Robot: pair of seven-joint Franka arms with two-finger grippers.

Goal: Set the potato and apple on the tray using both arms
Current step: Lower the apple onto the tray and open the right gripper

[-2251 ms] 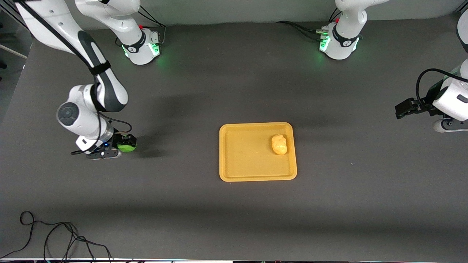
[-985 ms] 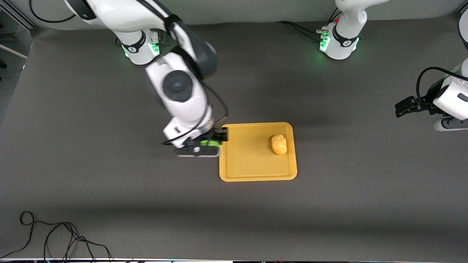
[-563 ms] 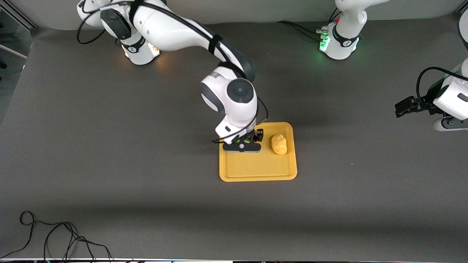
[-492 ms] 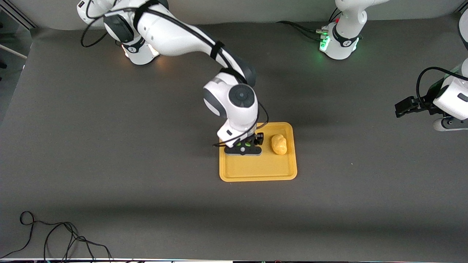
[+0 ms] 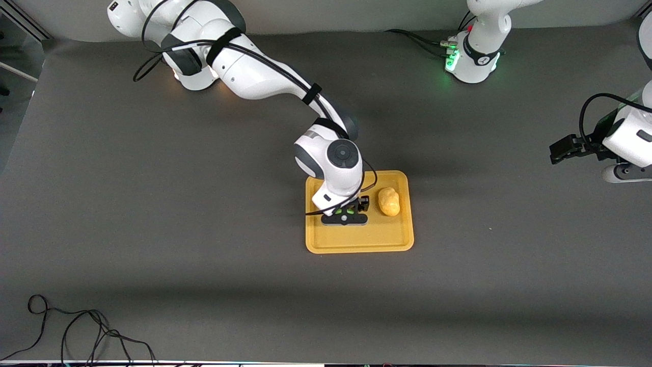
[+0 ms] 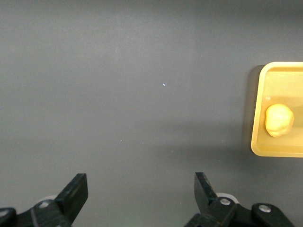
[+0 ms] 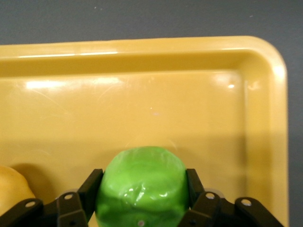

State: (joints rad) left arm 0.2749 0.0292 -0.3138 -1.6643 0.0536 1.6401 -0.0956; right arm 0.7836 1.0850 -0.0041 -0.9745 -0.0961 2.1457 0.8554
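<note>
Apple (image 7: pixel 140 182), round, glossy, probably light and slippery, sat pinched at its widest sides by the right gripper (image 7: pixel 140 198) over the tray (image 5: pixel 356 239), beside the potato (image 5: pixel 389 201); the left gripper (image 6: pixel 139 198) waited spread.

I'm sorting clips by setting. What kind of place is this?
Probably a robotics lab bench: two white arms bolted to a dark-covered table, loose cables at its edge, and toy-like food, an apple in the right claw, a potato on a tray.
</note>
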